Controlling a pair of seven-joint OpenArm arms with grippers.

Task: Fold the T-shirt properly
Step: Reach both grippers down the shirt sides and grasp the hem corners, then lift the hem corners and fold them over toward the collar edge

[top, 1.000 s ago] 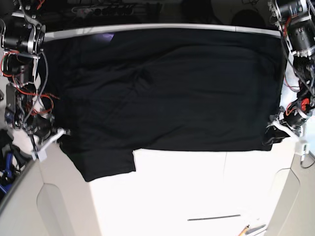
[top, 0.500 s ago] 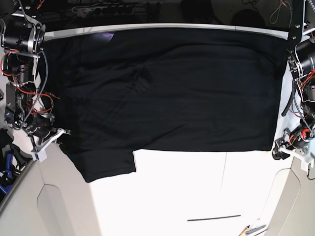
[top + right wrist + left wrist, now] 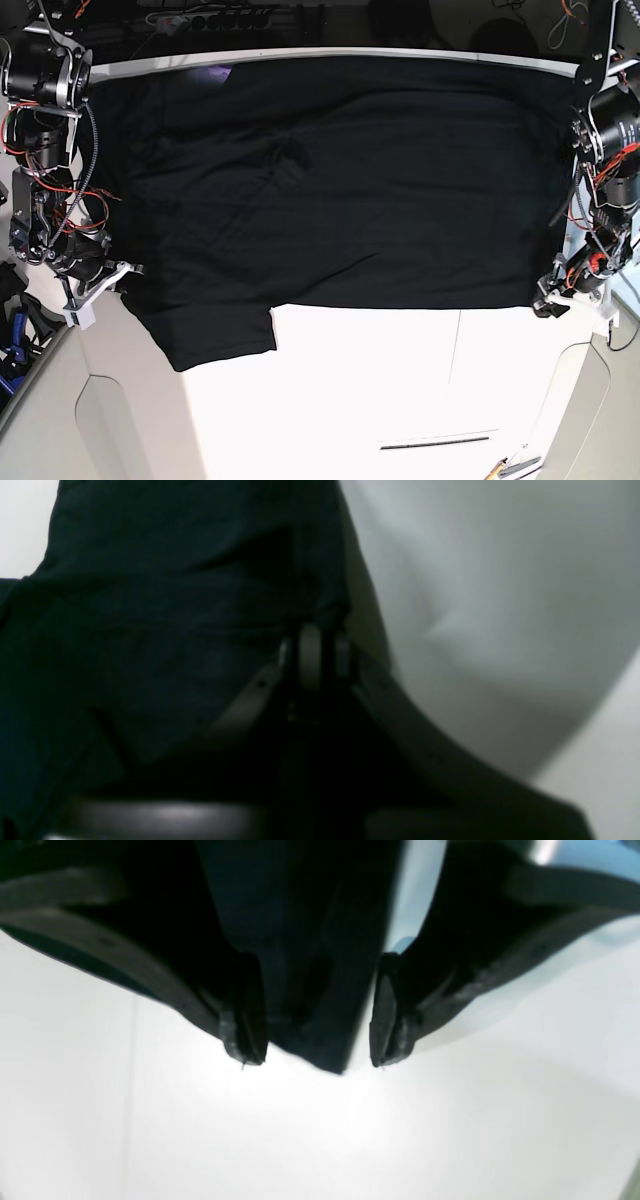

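Note:
The black T-shirt (image 3: 340, 180) lies spread plain side up across the far half of the white table (image 3: 400, 380), with one sleeve (image 3: 215, 335) hanging toward the front left. No print shows. My left gripper (image 3: 548, 300) is at the shirt's near right corner. In the left wrist view it (image 3: 314, 1057) is open, with the cloth corner (image 3: 310, 940) lying between its fingers (image 3: 245, 1040). My right gripper (image 3: 125, 273) is at the shirt's left edge by the sleeve. In the right wrist view it (image 3: 312, 647) is shut on the black cloth (image 3: 150, 605).
A thin dark stick (image 3: 435, 441) and a small tool (image 3: 510, 466) lie near the table's front right. Cables and a power strip (image 3: 210, 18) run behind the far edge. The arms' bases stand at both side edges.
My left gripper swung out just past the shirt's right edge, then came back to the shirt's near right corner. The shirt's right edge sits slightly further in. The right arm barely moved.

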